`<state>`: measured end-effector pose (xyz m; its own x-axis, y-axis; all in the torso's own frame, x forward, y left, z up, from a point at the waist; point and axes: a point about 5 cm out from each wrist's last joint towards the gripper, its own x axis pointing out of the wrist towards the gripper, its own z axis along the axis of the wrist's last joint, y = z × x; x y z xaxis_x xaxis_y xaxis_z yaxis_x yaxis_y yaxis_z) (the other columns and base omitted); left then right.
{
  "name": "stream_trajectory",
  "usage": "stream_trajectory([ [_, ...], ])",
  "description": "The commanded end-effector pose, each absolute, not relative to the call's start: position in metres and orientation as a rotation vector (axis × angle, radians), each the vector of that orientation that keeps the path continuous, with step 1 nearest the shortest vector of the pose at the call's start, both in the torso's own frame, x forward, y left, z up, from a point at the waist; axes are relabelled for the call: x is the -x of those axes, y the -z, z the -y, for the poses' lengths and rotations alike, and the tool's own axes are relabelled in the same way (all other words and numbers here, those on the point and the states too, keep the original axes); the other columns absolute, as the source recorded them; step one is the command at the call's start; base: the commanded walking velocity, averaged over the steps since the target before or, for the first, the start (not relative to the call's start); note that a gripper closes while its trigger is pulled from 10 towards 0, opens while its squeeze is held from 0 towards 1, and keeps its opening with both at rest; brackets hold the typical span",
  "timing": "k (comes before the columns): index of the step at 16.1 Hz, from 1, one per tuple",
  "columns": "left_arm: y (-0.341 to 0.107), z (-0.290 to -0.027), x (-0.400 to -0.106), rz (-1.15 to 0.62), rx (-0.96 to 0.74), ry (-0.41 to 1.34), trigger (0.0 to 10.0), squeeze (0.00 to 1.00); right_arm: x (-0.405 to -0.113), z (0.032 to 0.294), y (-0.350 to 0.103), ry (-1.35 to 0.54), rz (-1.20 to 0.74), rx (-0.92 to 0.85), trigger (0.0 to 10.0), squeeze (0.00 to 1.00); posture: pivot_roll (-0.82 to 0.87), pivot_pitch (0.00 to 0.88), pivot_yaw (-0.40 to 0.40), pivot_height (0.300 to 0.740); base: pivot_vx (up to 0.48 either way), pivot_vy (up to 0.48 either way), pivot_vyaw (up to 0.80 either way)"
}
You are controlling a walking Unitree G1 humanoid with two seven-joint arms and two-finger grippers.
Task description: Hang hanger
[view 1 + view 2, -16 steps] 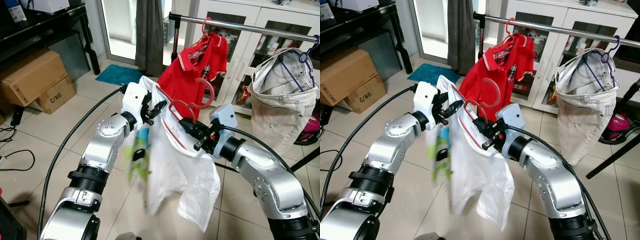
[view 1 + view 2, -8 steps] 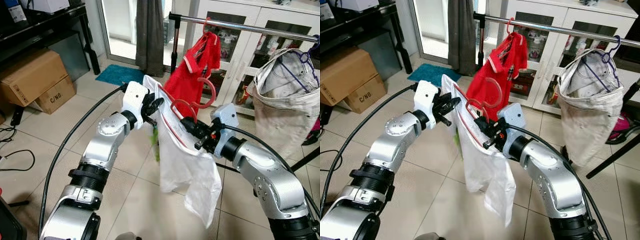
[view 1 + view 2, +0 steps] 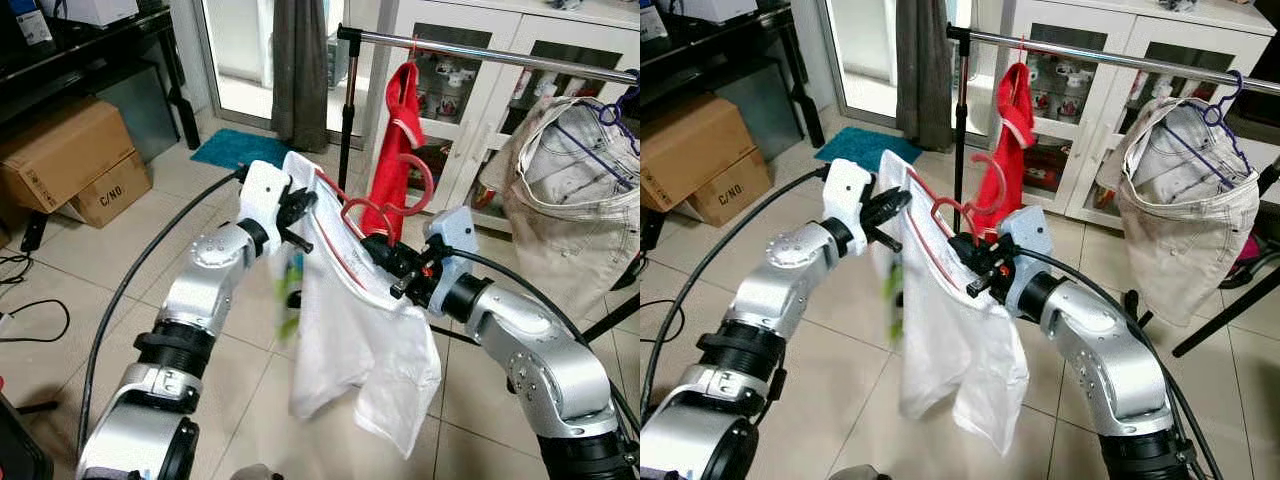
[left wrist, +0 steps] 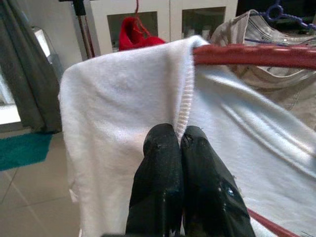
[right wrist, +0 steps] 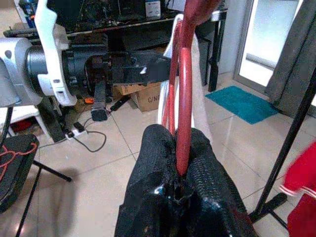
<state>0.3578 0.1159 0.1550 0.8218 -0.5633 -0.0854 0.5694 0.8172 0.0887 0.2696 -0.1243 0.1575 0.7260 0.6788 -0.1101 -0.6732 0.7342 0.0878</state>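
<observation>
Overhead: red hanger (image 3: 352,238) with white shirt (image 3: 350,340), below and short of rail (image 3: 480,50).
Left wrist: left gripper (image 4: 178,143) pinching shirt collar.
Right wrist: right gripper (image 5: 181,163) clamping hanger, hook rail-side.

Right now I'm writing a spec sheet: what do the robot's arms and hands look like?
Both arms are jointed silver metal with black rings. Each white wrist housing carries a hand: left hand, right hand, each with two long black fingers. Black cables loop alongside.
</observation>
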Motion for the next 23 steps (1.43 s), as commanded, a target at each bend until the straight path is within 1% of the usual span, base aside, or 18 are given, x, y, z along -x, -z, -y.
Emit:
stream_trajectory([
  [1,-0.159,-0.117,-0.360,-0.046,-0.108,0.605,0.0,0.00,-0.268,0.127,-0.167,-0.742,-0.095,-0.059,0.0,0.00,-0.11,0.000,0.017,0.740,0.000,0.000,0.00],
  [4,-0.170,-0.121,-0.358,0.016,-0.062,0.618,0.0,0.00,-0.273,0.136,-0.162,-0.664,-0.134,-0.035,0.0,0.00,-0.11,0.000,0.018,0.740,0.000,0.000,0.00],
  [6,-0.181,-0.126,-0.356,0.080,-0.044,0.598,0.0,0.00,-0.278,0.145,-0.154,-0.590,-0.181,0.057,0.0,0.00,-0.11,0.000,0.017,0.740,0.000,0.000,0.00],
  [7,-0.188,-0.131,-0.356,0.108,-0.050,0.571,0.0,0.00,-0.278,0.148,-0.150,-0.590,-0.198,0.106,0.0,0.00,-0.11,0.000,0.016,0.740,0.000,0.000,0.00],
  [8,-0.196,-0.140,-0.358,0.140,-0.061,0.523,0.0,0.00,-0.275,0.150,-0.146,-0.622,-0.214,0.176,0.0,0.00,-0.11,0.000,0.014,0.740,0.000,0.000,0.00],
  [10,-0.212,-0.157,-0.364,0.180,-0.101,0.458,0.0,0.00,-0.261,0.147,-0.140,-0.792,-0.238,0.267,0.0,0.00,-0.10,0.000,0.010,0.740,0.000,0.000,0.00],
  [11,-0.216,-0.162,-0.366,0.182,-0.119,0.438,0.0,0.00,-0.257,0.148,-0.138,-0.822,-0.252,0.273,0.0,0.00,-0.10,0.000,0.010,0.740,0.000,0.000,0.00],
  [12,-0.223,-0.178,-0.371,0.183,-0.165,0.360,0.0,0.00,-0.252,0.152,-0.137,-0.868,-0.265,0.258,0.0,0.00,-0.10,0.000,0.011,0.740,0.000,0.000,0.00],
  [13,-0.226,-0.186,-0.374,0.182,-0.183,0.315,0.0,0.00,-0.250,0.154,-0.138,-0.882,-0.262,0.242,0.0,0.00,-0.10,0.000,0.011,0.740,0.000,0.000,0.00],
  [14,-0.231,-0.206,-0.379,0.180,-0.204,0.198,0.0,0.00,-0.242,0.156,-0.141,-0.957,-0.245,0.208,0.0,0.00,-0.10,0.000,0.015,0.740,0.000,0.000,0.00],
  [15,-0.233,-0.218,-0.381,0.179,-0.203,0.132,0.0,0.00,-0.235,0.156,-0.142,-1.017,-0.241,0.187,0.0,0.00,-0.10,0.000,0.016,0.740,0.000,0.000,0.00],
  [16,-0.232,-0.222,-0.383,0.174,-0.184,0.109,0.0,0.00,-0.229,0.156,-0.141,-1.056,-0.248,0.167,0.0,0.00,-0.10,0.000,0.019,0.740,0.000,0.000,0.00],
  [17,-0.228,-0.221,-0.384,0.154,-0.173,0.115,0.0,0.00,-0.225,0.156,-0.139,-1.078,-0.251,0.152,0.0,0.00,-0.11,0.000,0.021,0.740,0.000,0.000,0.00],
  [19,-0.215,-0.211,-0.386,0.114,-0.142,0.158,0.0,0.00,-0.230,0.154,-0.140,-1.010,-0.218,0.096,0.0,0.00,-0.11,0.000,0.027,0.740,0.000,0.000,0.00],
  [20,-0.209,-0.201,-0.384,0.098,-0.118,0.211,0.0,0.00,-0.238,0.154,-0.141,-0.935,-0.201,0.066,0.0,0.00,-0.11,0.000,0.027,0.740,0.000,0.000,0.00],
  [22,-0.193,-0.163,-0.373,0.062,-0.105,0.482,0.0,0.00,-0.259,0.154,-0.144,-0.726,-0.147,0.006,0.0,0.00,-0.11,0.000,0.024,0.740,0.000,0.000,0.00],
  [23,-0.172,-0.134,-0.353,-0.007,-0.131,0.712,0.0,0.00,-0.278,0.154,-0.154,-0.527,-0.066,-0.128,0.0,0.00,-0.11,0.000,0.022,0.740,0.000,0.000,0.00],
])
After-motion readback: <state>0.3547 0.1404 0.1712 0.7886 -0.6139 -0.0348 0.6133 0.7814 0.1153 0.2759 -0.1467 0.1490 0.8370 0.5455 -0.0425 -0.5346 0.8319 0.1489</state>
